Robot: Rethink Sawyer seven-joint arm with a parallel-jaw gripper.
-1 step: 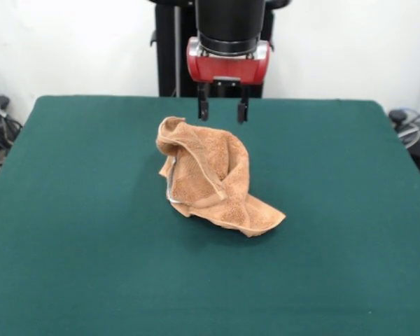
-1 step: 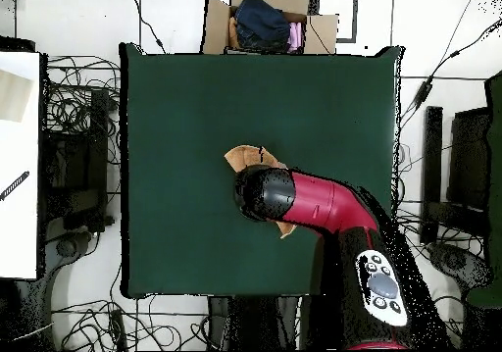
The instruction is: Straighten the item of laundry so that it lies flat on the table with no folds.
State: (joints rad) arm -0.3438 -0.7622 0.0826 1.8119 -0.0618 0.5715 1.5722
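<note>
The orange-tan towel point(image 1: 213, 178) sits crumpled in a heap near the middle of the green table point(image 1: 77, 245), one corner trailing toward the front edge. Just behind and above it hangs the gripper point(image 1: 223, 110), its two black fingers spread apart and holding nothing.

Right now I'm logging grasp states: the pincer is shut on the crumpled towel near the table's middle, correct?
Not quite. In the front view the pincer is open and empty, hanging just above the towel without touching it. The rest holds: the towel is crumpled, near the middle of the table.
</note>
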